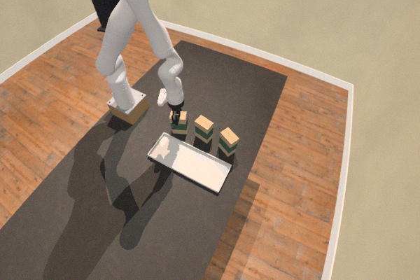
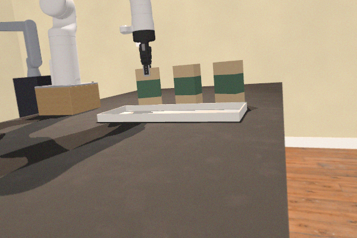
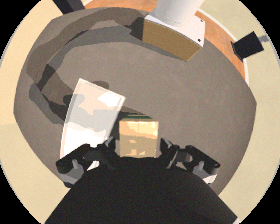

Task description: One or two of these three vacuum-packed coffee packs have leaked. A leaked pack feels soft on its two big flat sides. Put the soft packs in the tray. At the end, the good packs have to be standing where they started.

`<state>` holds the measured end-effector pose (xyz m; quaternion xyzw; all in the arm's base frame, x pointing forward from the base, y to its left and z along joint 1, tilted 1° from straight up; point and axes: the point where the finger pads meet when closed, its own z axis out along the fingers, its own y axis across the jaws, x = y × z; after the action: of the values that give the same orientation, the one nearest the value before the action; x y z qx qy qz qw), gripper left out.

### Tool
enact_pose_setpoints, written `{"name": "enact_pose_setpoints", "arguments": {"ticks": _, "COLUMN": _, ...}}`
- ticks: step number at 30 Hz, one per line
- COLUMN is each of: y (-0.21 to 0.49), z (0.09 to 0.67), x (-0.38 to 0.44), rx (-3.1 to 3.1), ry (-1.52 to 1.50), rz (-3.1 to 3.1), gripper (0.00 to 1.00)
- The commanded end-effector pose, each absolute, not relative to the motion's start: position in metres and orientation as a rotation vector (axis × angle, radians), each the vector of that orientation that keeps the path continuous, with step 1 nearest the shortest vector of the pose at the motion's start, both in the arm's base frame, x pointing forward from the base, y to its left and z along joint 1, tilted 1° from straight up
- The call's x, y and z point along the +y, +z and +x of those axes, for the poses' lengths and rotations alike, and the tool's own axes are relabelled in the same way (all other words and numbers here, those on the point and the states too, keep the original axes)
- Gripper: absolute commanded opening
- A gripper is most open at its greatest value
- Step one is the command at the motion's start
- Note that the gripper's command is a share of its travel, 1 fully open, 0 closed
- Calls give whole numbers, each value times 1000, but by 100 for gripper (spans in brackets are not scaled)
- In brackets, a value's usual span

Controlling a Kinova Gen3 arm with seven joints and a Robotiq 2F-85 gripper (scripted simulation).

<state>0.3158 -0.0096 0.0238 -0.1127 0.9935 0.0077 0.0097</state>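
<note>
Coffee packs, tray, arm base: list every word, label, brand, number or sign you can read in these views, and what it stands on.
None readable.
Three coffee packs: plain tan with a green band, no print.
White tray: unmarked.
Arm's tan base block: unmarked.
Open gripper, down over the top of the first pack: no visible marking.
</note>
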Motion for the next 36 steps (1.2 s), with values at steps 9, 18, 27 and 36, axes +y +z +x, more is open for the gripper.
{"name": "enact_pose_setpoints", "arguments": {"ticks": 9, "y": 24, "z": 316, "x": -10, "rx": 3101, "ry": 24, "rz": -352, "gripper": 83}}
{"name": "enact_pose_setpoints", "arguments": {"ticks": 18, "y": 24, "z": 316, "x": -10, "rx": 3101, "ry": 24, "rz": -352, "gripper": 83}}
{"name": "enact_pose_setpoints", "arguments": {"ticks": 27, "y": 24, "z": 316, "x": -10, "rx": 3101, "ry": 24, "rz": -352, "gripper": 25}}
{"name": "enact_pose_setpoints", "arguments": {"ticks": 36, "y": 24, "z": 316, "x": -10, "rx": 3101, "ry": 24, "rz": -352, "gripper": 25}}
